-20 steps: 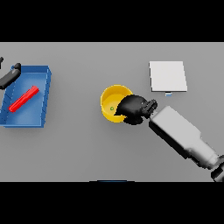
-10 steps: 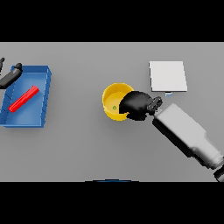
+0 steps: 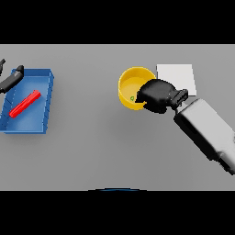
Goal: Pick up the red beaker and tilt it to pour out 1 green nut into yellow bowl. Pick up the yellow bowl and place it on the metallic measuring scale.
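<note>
The yellow bowl (image 3: 130,85) is in the middle of the table, with a small green nut (image 3: 132,97) inside it. My right hand (image 3: 158,95) is shut on the bowl's right rim, its arm coming in from the lower right. Just right of the bowl lies the pale square measuring scale (image 3: 177,75), its lower left corner hidden by the hand. The red beaker (image 3: 25,103) lies on its side in the blue tray (image 3: 43,120) at the far left. My left hand (image 3: 11,78) rests open at the tray's far left corner.
The blue tray takes up the left edge of the table. My right forearm (image 3: 206,131) crosses the lower right area. Bare grey table (image 3: 92,151) lies between the tray and the bowl.
My right hand has carried the yellow bowl away from me and to the right, closer to the scale. The left hand and the beaker have not moved.
</note>
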Motion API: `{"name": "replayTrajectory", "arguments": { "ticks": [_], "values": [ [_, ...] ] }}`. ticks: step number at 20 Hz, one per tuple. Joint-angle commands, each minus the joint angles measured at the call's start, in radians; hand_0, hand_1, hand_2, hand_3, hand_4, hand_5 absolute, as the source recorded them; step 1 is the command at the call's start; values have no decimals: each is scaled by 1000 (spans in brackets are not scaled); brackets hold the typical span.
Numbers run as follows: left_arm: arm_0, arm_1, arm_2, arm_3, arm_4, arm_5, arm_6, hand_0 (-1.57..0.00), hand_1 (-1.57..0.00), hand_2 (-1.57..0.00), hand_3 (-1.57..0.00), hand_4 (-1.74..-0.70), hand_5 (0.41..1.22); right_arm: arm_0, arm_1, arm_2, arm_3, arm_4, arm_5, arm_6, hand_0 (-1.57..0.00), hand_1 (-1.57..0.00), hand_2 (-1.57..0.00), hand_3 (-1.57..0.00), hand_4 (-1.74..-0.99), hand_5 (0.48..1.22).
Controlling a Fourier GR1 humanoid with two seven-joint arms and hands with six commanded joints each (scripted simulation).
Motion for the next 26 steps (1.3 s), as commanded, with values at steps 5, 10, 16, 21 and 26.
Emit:
{"name": "replayTrajectory", "arguments": {
  "ticks": [5, 10, 16, 21, 26],
  "values": [
    [9, 3, -1, -27, 1, 15, 6, 1, 1, 1, 1, -725, 704, -21, -51, -44, 38, 10, -43, -33, -1566, -1570, -1516, -1149, -1741, 1220],
    [16, 21, -4, -51, 5, 23, 51, 1, 1, 1, 1, -729, 720, -46, -64, -99, 162, 17, -111, -37, -1569, -1571, -1530, -1151, -1741, 1221],
    [21, 18, -2, -48, 11, 17, 50, 1, 1, 1, 1, -732, 735, -87, -68, -136, 368, 47, -240, -84, -1571, -1571, -1542, -1150, -1741, 1221],
    [26, 24, -2, -37, 8, 11, 53, 1, 1, 1, 1, -722, 717, -107, -57, -156, 508, 54, -291, -107, -1571, -1571, -1474, -1235, -1741, 1221],
    [25, 15, -7, -42, 1, 21, 48, 1, 1, 1, 1, -725, 710, -130, -31, -181, 633, 46, -321, -115, -1571, -1571, -1418, -1349, -1741, 1221]
  ]
}}
